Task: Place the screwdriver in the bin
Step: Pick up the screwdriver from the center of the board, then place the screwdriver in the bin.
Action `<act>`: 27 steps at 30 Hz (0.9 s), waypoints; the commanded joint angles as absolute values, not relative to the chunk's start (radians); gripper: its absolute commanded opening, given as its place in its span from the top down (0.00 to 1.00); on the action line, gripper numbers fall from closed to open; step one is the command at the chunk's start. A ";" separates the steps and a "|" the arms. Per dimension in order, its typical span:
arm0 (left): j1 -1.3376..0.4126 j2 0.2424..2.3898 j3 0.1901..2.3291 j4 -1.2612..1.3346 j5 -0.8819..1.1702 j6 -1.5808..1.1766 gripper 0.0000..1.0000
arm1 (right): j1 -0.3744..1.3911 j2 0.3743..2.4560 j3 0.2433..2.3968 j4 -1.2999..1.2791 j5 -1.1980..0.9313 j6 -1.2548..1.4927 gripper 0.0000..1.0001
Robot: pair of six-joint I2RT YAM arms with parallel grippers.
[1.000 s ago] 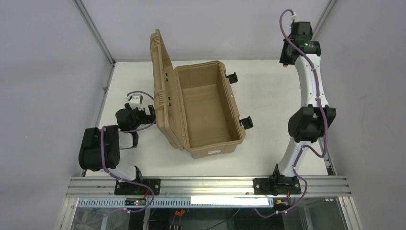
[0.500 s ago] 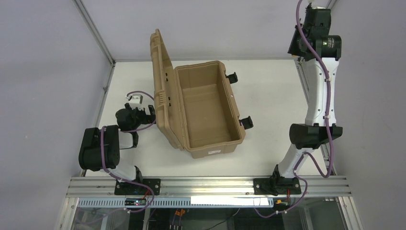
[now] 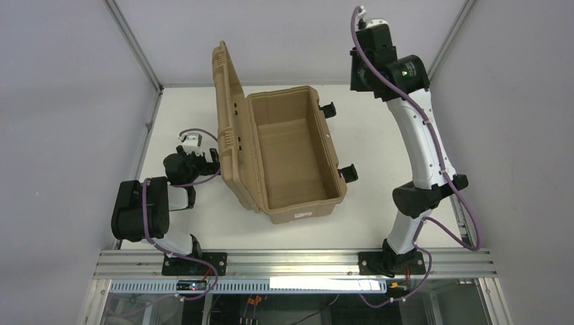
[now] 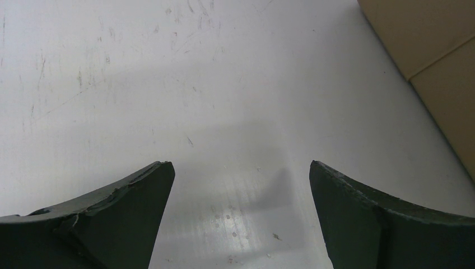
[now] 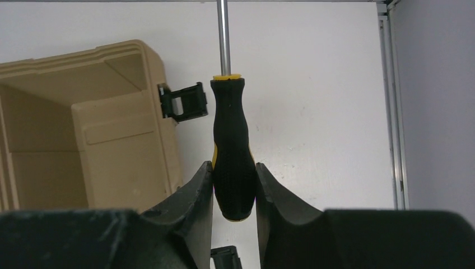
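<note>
The screwdriver [image 5: 229, 140] has a black handle with yellow trim and a thin metal shaft pointing away from the wrist. My right gripper [image 5: 234, 179] is shut on its handle, held high above the table just right of the bin's far right corner [image 5: 112, 140]. In the top view the right gripper [image 3: 362, 68] is beside the far end of the open tan bin [image 3: 291, 156]; the screwdriver is hidden there. The bin's lid [image 3: 227, 108] stands up on its left side. My left gripper [image 3: 203, 157] is open and empty, low over the table [image 4: 241, 168] left of the lid.
Two black latches [image 3: 329, 108] [image 3: 348, 172] stick out from the bin's right wall; both show in the right wrist view [image 5: 182, 101]. The bin's tan outer side [image 4: 437, 67] is at the right of the left wrist view. Metal frame posts stand at the table's back corners.
My right arm has swung from the far right corner leftward toward the bin's far end, carrying the screwdriver. The left arm has not moved.
</note>
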State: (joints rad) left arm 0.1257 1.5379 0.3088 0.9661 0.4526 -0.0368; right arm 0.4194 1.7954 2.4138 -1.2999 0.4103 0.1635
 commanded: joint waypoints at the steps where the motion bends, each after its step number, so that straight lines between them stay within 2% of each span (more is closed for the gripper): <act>1: 0.127 1.527 0.303 1.006 0.472 -0.031 0.01 | 0.528 1.795 2.471 -1.305 0.515 0.229 1.00; 19: 0.127 1.528 0.302 1.006 0.473 -0.031 0.01 | 0.906 1.929 2.572 -1.252 0.596 0.375 1.00; 24: 0.128 1.527 0.302 1.006 0.473 -0.031 0.01 | 0.935 1.936 2.513 -1.221 0.595 0.401 1.00; 27: 0.127 1.528 0.303 1.007 0.472 -0.031 0.01 | 0.942 1.910 2.408 -1.166 0.574 0.411 1.00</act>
